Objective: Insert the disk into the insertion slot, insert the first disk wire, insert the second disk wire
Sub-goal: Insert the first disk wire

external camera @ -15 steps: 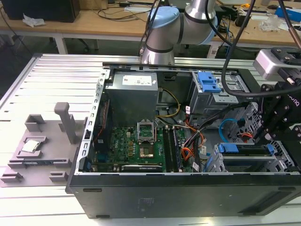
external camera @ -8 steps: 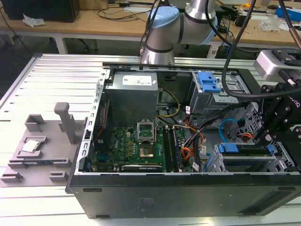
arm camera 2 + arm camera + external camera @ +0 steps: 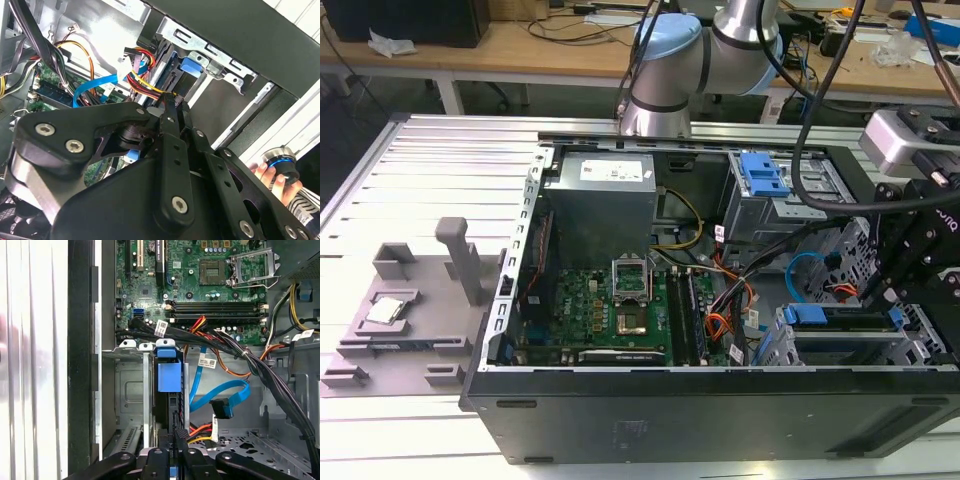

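One disk [image 3: 840,322] sits in the insertion slot [image 3: 920,345], at the exterior view's right. Second wrist view: the gripper [image 3: 172,100] is pinched shut on the first disk wire [image 3: 147,84]. First wrist view: the second disk wire [image 3: 225,392] loops loose nearby.
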`<state>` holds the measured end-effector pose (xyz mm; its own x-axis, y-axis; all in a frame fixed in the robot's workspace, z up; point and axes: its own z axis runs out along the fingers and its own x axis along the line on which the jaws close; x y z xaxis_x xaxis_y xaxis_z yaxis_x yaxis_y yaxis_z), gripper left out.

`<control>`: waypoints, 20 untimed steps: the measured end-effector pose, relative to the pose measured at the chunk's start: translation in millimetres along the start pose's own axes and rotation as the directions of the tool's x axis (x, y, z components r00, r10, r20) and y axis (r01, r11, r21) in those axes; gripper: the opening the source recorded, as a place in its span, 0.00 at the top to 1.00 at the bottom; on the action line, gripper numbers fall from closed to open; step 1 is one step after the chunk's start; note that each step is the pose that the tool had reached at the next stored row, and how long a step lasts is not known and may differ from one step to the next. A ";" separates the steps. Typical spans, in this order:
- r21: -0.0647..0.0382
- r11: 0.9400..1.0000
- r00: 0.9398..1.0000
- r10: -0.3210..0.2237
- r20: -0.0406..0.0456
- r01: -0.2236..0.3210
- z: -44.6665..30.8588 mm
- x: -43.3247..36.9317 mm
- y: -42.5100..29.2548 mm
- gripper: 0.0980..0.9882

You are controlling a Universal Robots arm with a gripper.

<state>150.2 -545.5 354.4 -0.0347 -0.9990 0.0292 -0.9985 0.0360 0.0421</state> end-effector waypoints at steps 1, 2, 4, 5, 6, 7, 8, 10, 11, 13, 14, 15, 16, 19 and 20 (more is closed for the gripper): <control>0.000 1.000 1.000 0.000 0.000 0.000 0.5 0.0 0.0 0.93; 0.000 1.000 1.000 0.000 0.000 0.000 1.0 -0.1 0.0 0.93; 0.000 1.000 1.000 0.000 0.000 0.000 2.2 -0.1 -0.1 0.93; 0.000 1.000 1.000 0.000 0.000 0.000 2.7 -0.1 -0.1 0.93; 0.000 1.000 1.000 0.000 0.000 0.000 3.6 -0.1 -0.2 0.93; 0.000 1.000 1.000 0.000 0.000 0.000 4.1 -0.1 -0.2 0.93; 0.000 1.000 1.000 0.000 0.000 0.000 4.6 -0.1 -0.2 0.93; 0.000 1.000 1.000 0.000 0.000 0.000 6.1 -0.2 -0.3 0.93; 0.000 1.000 1.000 0.000 0.000 0.000 6.6 -0.2 -0.3 0.93; 0.000 1.000 1.000 0.000 0.000 0.000 7.8 -0.2 -0.4 0.93; 0.000 1.000 1.000 0.000 0.000 0.000 8.1 -0.7 -0.3 0.93; 0.000 1.000 1.000 0.000 0.000 0.000 8.1 -1.5 -0.3 0.93; 0.000 1.000 1.000 0.000 0.000 0.000 8.0 -2.5 -0.2 0.93; 0.000 1.000 1.000 0.000 0.000 0.000 8.0 -7.6 -0.1 0.93; 0.000 1.000 1.000 0.000 0.001 0.000 8.0 -8.2 -0.1 0.93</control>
<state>150.2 -537.5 346.2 -0.0348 -0.9990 0.0285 -0.9985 0.0359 0.0421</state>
